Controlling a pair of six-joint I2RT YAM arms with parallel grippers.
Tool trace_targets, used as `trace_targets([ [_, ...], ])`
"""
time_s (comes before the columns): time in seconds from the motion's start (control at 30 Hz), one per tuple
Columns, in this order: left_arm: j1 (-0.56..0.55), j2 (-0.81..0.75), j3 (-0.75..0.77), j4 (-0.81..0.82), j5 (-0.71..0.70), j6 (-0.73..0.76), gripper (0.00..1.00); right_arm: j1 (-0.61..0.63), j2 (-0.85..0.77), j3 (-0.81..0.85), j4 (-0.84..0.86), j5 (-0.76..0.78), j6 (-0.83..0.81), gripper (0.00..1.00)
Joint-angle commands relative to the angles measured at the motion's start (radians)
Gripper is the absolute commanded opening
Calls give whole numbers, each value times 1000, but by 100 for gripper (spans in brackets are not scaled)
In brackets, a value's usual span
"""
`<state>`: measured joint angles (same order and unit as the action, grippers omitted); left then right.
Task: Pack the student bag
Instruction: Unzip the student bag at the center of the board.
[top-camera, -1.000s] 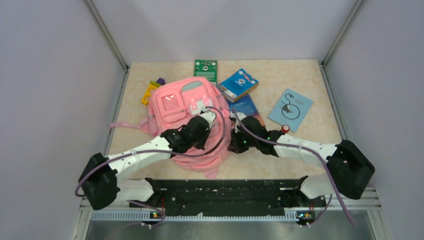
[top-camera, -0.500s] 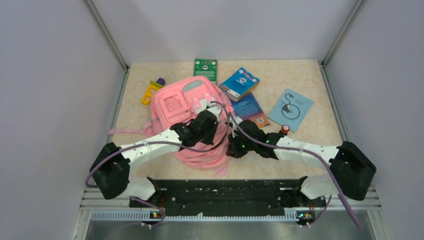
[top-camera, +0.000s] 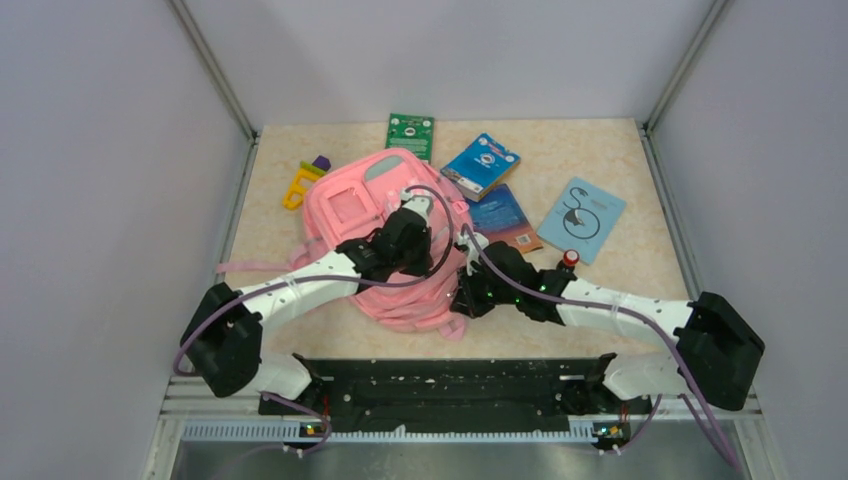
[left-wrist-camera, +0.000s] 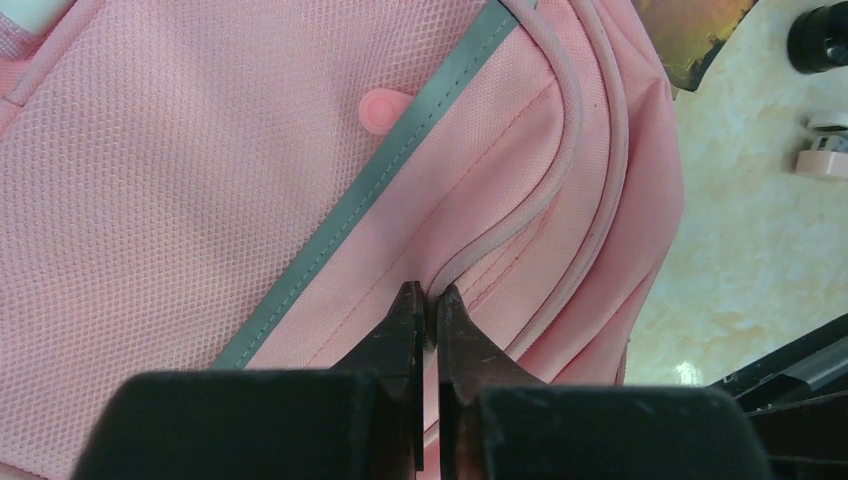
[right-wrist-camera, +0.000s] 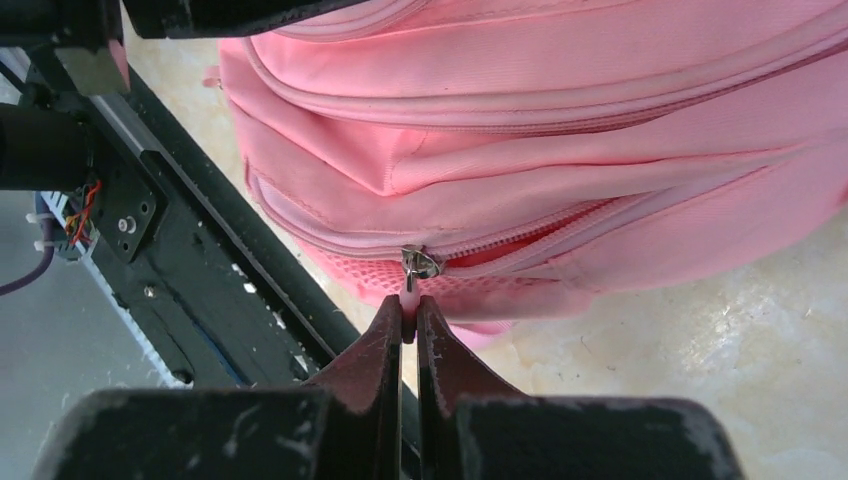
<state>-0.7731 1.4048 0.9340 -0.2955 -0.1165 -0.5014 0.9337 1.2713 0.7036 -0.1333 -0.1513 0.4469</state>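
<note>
The pink student bag (top-camera: 345, 205) lies in the middle of the table, front side up. My left gripper (top-camera: 412, 212) is on top of it, shut on a fold of pink fabric by the piping (left-wrist-camera: 428, 296), next to a grey-green stripe (left-wrist-camera: 330, 250). My right gripper (top-camera: 462, 292) is at the bag's near right edge, shut on the pink zipper pull (right-wrist-camera: 408, 298) below the metal slider (right-wrist-camera: 420, 263). In the right wrist view the bag (right-wrist-camera: 560, 120) fills the top, and its zipper looks partly open to the right of the slider.
Behind and right of the bag lie a green card (top-camera: 411, 133), a blue book (top-camera: 479, 165), a darker book (top-camera: 503, 218) and a light blue booklet (top-camera: 581, 218). A yellow and purple toy (top-camera: 301, 183) lies at the far left. A small red-capped item (top-camera: 570, 258) sits by the right arm. The black rail (right-wrist-camera: 200, 290) is near the zipper.
My left gripper has moved farther and up onto the bag's top, holding fabric. The bag's near part has bunched toward the middle. My right gripper stays on the zipper pull, slightly nearer.
</note>
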Motion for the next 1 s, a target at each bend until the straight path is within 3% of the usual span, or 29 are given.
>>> trace_targets([
  [0.0, 21, 13, 70, 280, -9, -71, 0, 32, -52, -10, 78, -42, 31, 0],
  [0.4, 51, 86, 137, 389, -60, -128, 0, 45, -45, -23, 103, -16, 50, 0],
  [0.57, 54, 73, 122, 395, -63, -86, 1, 46, -53, -17, 73, 86, 76, 0],
  [0.63, 54, 45, 96, 385, -35, -21, 15, 45, -64, -20, 70, 125, 84, 0],
  [0.67, 53, 22, 76, 374, -26, 12, 30, 45, -68, -23, 75, 141, 85, 0],
  [0.7, 51, -14, 57, 353, -36, 38, 52, 45, -73, -23, 78, 162, 85, 0],
  [0.73, 52, -47, 32, 326, -52, 64, 67, 45, -75, -21, 75, 194, 87, 0],
  [0.77, 52, -81, 4, 302, -78, 92, 75, 44, -77, -17, 69, 220, 90, 0],
  [0.97, 52, -256, -142, 195, -12, 239, 84, 25, -77, -1, 62, 259, 79, 0],
])
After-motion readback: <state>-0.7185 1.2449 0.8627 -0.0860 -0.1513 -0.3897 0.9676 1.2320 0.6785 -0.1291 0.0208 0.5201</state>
